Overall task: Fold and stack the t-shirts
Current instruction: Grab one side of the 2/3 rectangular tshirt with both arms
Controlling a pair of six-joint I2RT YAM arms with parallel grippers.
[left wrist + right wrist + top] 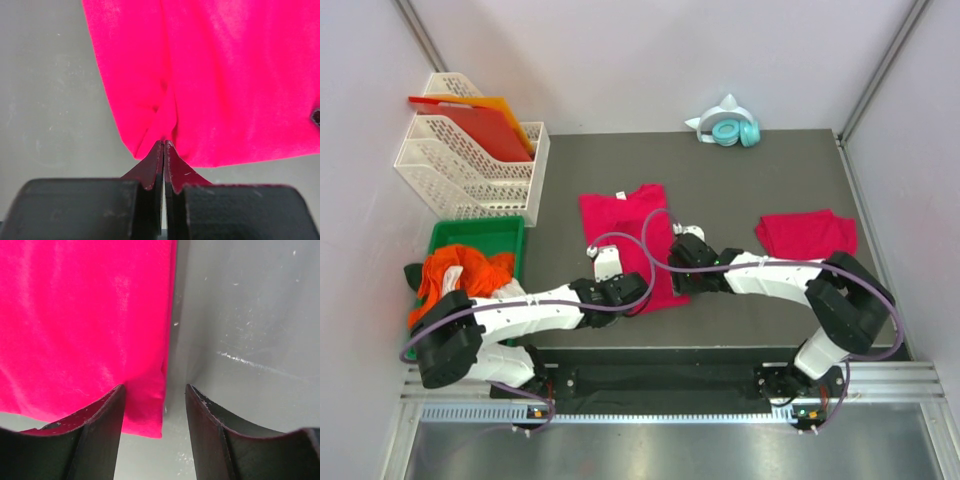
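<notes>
A crimson-pink t-shirt [623,232] lies flat mid-table, folded narrow lengthwise, with its white neck label at the far end. My left gripper [643,299] is at its near edge. In the left wrist view the gripper [164,143] is shut on a pinch of the t-shirt's hem [165,115]. My right gripper [677,281] is at the near right corner. In the right wrist view it [155,390] is open, with that corner of the shirt [145,410] between its fingers. A second shirt [807,235] lies folded at the right.
A green tray [485,232] at the left holds a heap of orange-red cloth [460,272]. Behind it stand white racks [470,165] with red-orange sheets [480,125]. Teal headphones [728,128] lie at the back edge.
</notes>
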